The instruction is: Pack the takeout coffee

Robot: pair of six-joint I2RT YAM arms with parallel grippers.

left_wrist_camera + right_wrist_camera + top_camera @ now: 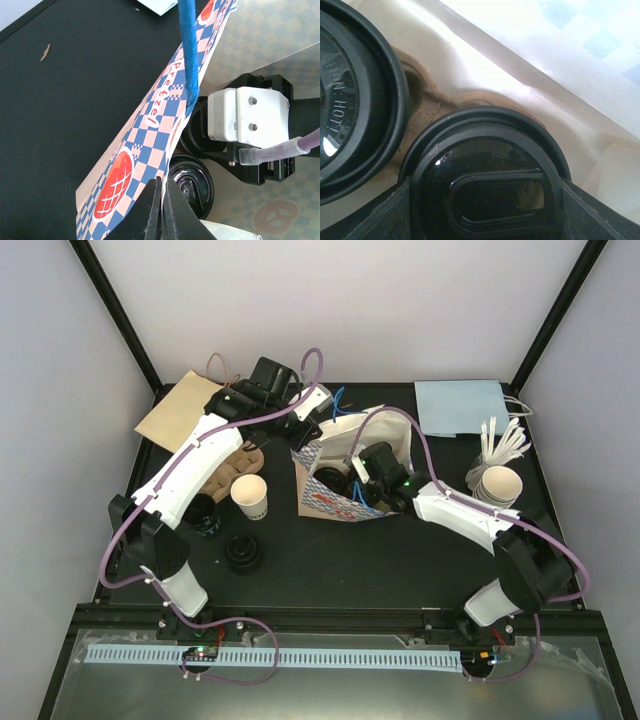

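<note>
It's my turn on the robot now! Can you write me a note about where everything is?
Left claw: shut, pinching the pretzel bag rim.
Right claw: inside the bag, gripping a lidded cup next to a second lidded cup.
Done: two lidded cups are in the bag.
Left: let go of that cup; the open cup and loose lid outside the bag likely need packing.

A black table (pixel 400 560) carried a flat brown paper bag (pixel 180 412) at its far left corner, a pale blue paper bag (pixel 462 406) at the far right, a blue-checked paper bag (pixel 328 502) mid-table, and a white paper cup (pixel 250 497) and black plastic lid (pixel 244 553) toward the left edge.
</note>
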